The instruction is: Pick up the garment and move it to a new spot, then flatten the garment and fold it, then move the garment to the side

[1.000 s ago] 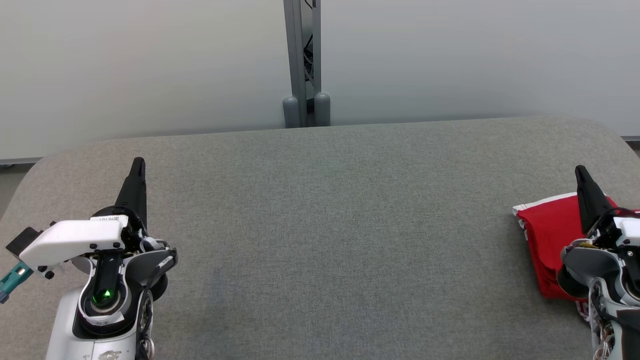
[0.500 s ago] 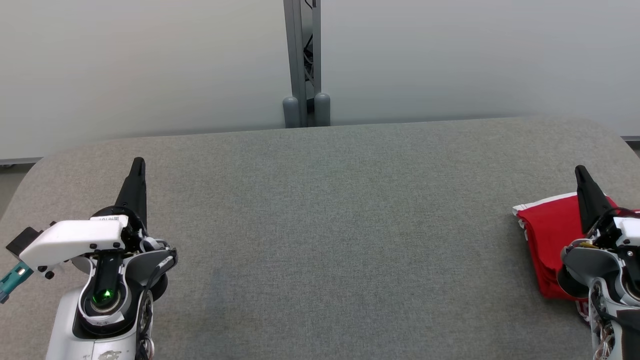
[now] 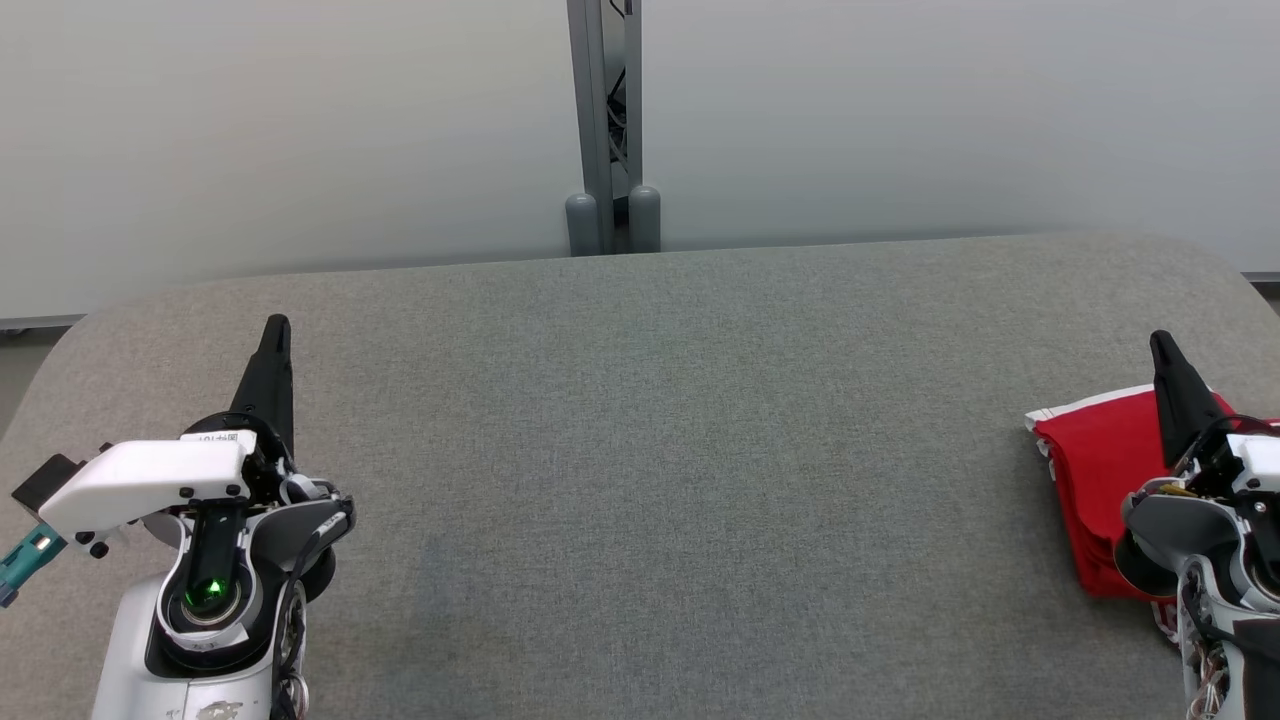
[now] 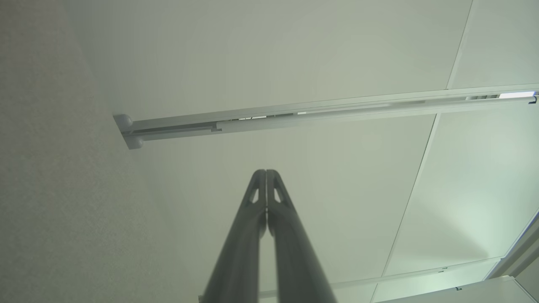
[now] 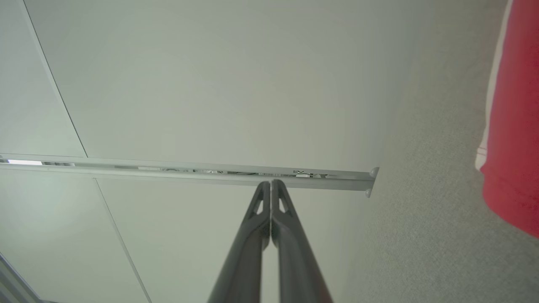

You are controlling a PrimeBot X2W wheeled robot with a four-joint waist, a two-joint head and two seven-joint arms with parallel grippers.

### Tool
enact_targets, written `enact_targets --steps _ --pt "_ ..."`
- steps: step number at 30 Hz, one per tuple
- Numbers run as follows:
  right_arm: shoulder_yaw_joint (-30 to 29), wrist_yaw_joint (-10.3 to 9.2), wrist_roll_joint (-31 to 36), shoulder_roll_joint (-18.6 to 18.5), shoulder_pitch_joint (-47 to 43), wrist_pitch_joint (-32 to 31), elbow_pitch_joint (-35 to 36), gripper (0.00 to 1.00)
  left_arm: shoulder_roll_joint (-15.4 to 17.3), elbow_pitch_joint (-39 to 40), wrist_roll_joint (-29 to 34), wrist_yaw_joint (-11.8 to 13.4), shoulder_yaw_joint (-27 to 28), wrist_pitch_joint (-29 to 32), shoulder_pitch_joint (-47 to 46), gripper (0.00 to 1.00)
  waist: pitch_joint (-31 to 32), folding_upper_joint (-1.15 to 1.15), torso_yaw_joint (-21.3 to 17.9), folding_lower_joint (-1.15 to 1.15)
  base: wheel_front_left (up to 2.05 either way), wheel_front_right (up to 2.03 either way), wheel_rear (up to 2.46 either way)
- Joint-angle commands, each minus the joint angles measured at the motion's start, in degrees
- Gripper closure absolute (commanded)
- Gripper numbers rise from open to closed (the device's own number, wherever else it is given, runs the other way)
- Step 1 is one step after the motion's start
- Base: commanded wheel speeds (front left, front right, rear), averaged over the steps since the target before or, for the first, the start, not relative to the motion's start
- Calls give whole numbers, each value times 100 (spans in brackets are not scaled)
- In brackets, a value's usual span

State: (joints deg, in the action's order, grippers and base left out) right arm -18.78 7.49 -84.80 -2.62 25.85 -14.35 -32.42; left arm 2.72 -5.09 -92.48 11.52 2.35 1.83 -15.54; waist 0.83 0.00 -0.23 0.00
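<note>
In the head view, a grey fabric-covered counter [image 3: 650, 450] spreads across the frame in front of a pale wall [image 3: 300, 130], with a grey metal post [image 3: 605, 120] standing behind its far edge at the middle. The left gripper [image 3: 275, 328] sits at the lower left over bare counter, its two dark fingers pressed together into a single point and holding nothing. The right gripper [image 3: 1161, 342] sits at the lower right, its fingers likewise closed to a point and empty. A red garment [image 3: 1095, 470] with a white edge lies folded in a compact stack at the counter's right side, partly under the right gripper and its wrist; whether the fingers touch the cloth cannot be told here.

In the left wrist view, the left gripper's [image 4: 266, 173] fingers meet along their length with no gap at the tips, aimed at the wall, with the post crossing above them and the counter along the left.

In the right wrist view, the right gripper's [image 5: 270, 183] fingers are pressed together, tips in front of the post [image 5: 210, 174]. The garment [image 5: 511, 126] lies on the counter [image 5: 421, 235] at the right edge, apart from the fingertips.
</note>
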Motion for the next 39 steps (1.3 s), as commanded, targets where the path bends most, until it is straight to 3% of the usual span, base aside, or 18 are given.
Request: enact_targets --steps 1,39 --pt "-10 0 -31 -49 28 -29 -8 100 16 13 -16 15 21 17 -68 100 0 0 0 0 0 0 0" --pt "-11 0 -32 -49 27 -29 -8 100 16 13 -14 15 20 17 -68 100 0 0 0 0 0 0 0"
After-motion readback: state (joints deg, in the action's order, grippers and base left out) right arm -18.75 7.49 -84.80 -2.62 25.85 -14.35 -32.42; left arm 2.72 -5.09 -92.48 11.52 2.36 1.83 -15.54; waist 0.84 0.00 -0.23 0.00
